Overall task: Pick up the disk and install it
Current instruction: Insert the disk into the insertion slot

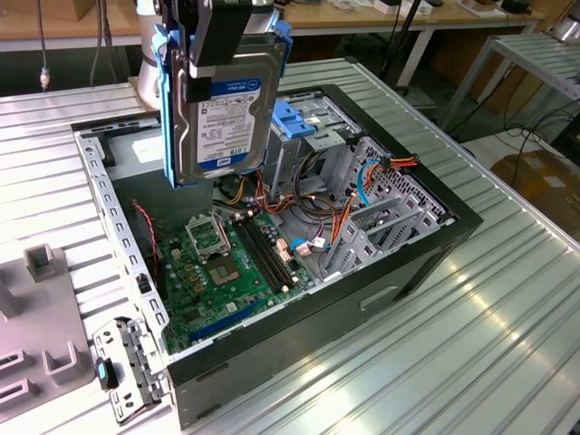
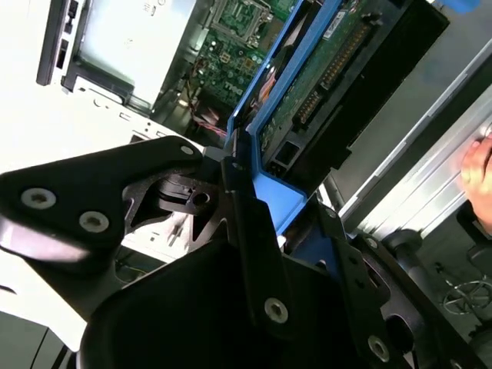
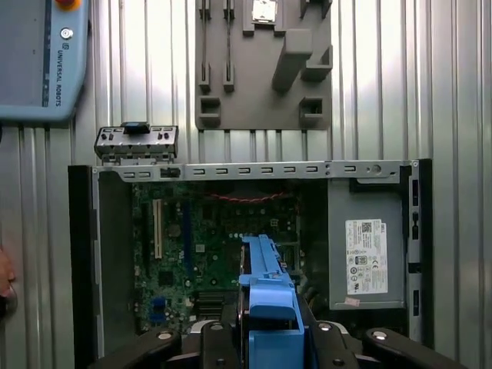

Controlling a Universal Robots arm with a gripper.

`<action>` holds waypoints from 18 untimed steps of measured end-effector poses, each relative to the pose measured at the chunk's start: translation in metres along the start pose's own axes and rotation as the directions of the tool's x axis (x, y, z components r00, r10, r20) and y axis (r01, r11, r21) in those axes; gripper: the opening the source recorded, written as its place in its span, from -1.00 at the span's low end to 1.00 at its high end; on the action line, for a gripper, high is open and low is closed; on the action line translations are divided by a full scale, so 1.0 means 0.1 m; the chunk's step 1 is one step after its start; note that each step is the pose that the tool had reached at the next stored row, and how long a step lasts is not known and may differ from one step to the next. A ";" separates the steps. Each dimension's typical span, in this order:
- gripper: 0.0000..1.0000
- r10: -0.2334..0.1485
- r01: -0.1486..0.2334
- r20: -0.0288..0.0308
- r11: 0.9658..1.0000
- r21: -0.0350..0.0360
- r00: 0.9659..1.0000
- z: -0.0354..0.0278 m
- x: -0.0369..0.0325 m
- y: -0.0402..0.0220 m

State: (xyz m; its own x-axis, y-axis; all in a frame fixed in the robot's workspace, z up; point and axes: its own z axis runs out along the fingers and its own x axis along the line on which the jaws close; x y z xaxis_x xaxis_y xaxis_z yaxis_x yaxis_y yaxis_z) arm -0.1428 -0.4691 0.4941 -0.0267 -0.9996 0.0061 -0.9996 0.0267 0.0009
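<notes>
Tool (image 1: 220, 41) is clamped tight on the disk (image 1: 227, 118) by its flat faces, holding it on edge above the open computer case (image 1: 426, 249), near the drive cage (image 1: 313, 145), not yet aligned for insertion.

1. The black, jointed metal tool (image 2: 261, 200) takes up the foreground, its linkage arms studded with silver screw heads.
2. Its fingers (image 2: 231, 177) are closed against the flat rectangular disk (image 2: 323, 69), which shows its green circuit-board underside and a row of connector pins.
3. A blue plastic side rail (image 2: 269, 81) runs along the disk's edge and down between the fingers.
4. Beyond the disk lies a green computer motherboard (image 2: 238, 31), with a pale grey metal box (image 2: 131, 38) beside it.
5. On the other side of the disk is the ribbed silver metal counter (image 2: 430, 146).
6. A person's hand (image 2: 478, 171) shows at the counter's edge, well apart from the tool.
</notes>
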 end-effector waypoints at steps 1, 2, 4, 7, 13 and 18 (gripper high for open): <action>-0.25 0.000 0.000 0.000 1.000 0.000 1.000 0.001 0.038 -0.001; -0.25 0.000 0.000 0.000 1.000 0.000 1.000 0.003 0.078 -0.003; -0.25 0.000 0.000 0.000 1.000 0.000 1.000 0.007 0.149 -0.006; -0.25 0.000 0.000 0.000 1.000 0.000 1.000 0.013 0.220 -0.028; -0.25 0.000 0.000 -0.001 1.000 0.000 1.000 0.027 0.237 -0.210; -0.25 0.000 0.000 0.000 1.000 0.000 1.000 0.032 0.249 -0.357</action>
State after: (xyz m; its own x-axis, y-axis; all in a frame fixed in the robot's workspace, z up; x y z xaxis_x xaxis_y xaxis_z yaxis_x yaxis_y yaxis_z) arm -0.1078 -0.4949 0.4910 -0.0267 -0.9996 0.0066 -0.9996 0.0267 0.0009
